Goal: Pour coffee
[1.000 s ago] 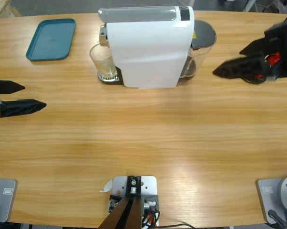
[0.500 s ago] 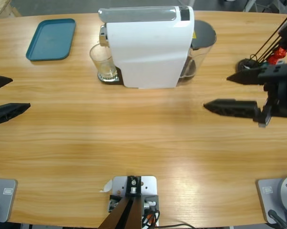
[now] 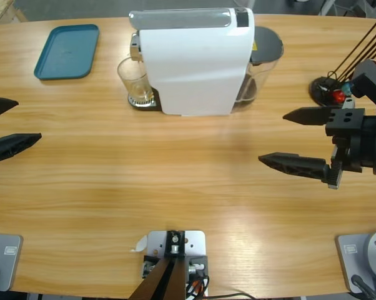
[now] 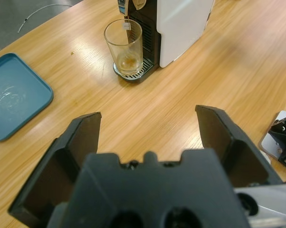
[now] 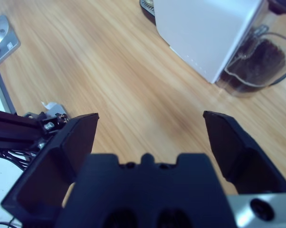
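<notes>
A white coffee machine [image 3: 194,62] stands at the back middle of the table. A clear glass [image 3: 135,81] sits on its drip tray under the spout; in the left wrist view the glass [image 4: 125,45] shows only a faint amber tint at its bottom, and dark coffee is not in view. My left gripper [image 3: 16,123] hovers at the table's left edge, open and holding nothing, well short of the glass [image 4: 147,116]. My right gripper [image 3: 273,137] is open and holds nothing in front of the machine's right end [image 5: 150,118].
A teal tray [image 3: 67,51] lies at the back left. A clear tank [image 3: 263,62] with a dark lid is attached to the machine's right side; something dark shows inside it [image 5: 259,59]. A black capsule stand [image 3: 331,87] with thin rods is at the far right.
My right gripper has swung from beside the capsule stand toward the front of the table. My left gripper has drawn back a little toward the left edge.
</notes>
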`<state>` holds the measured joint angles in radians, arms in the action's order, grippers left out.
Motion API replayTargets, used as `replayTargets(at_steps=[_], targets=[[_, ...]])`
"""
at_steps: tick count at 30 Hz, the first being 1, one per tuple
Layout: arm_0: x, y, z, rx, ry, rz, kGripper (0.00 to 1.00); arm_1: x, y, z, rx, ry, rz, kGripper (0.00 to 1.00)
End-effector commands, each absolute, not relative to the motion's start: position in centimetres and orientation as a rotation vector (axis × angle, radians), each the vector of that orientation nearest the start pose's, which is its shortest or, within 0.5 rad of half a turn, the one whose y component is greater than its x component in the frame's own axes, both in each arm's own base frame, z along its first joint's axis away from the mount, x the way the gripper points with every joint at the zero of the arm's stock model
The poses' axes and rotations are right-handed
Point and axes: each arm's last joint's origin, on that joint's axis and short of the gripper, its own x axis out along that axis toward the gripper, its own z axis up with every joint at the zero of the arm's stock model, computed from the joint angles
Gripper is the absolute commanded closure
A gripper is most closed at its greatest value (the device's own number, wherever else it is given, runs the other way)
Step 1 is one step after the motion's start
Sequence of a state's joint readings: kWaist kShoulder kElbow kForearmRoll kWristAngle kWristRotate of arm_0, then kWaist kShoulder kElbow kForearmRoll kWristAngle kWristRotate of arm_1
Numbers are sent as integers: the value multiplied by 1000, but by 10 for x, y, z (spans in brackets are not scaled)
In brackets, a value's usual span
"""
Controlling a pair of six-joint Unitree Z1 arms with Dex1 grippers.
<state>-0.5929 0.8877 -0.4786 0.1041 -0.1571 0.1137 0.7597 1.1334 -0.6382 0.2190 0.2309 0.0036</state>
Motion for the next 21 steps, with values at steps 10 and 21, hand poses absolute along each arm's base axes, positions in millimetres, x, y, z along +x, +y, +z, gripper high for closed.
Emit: replayTargets(at_steps=[10, 21], targets=[[84, -65, 269, 239, 515, -753, 142, 101, 114, 268, -221, 715, 979, 0], [86, -65, 267, 243, 528, -730, 142, 110, 124, 258, -220, 751, 976, 0]])
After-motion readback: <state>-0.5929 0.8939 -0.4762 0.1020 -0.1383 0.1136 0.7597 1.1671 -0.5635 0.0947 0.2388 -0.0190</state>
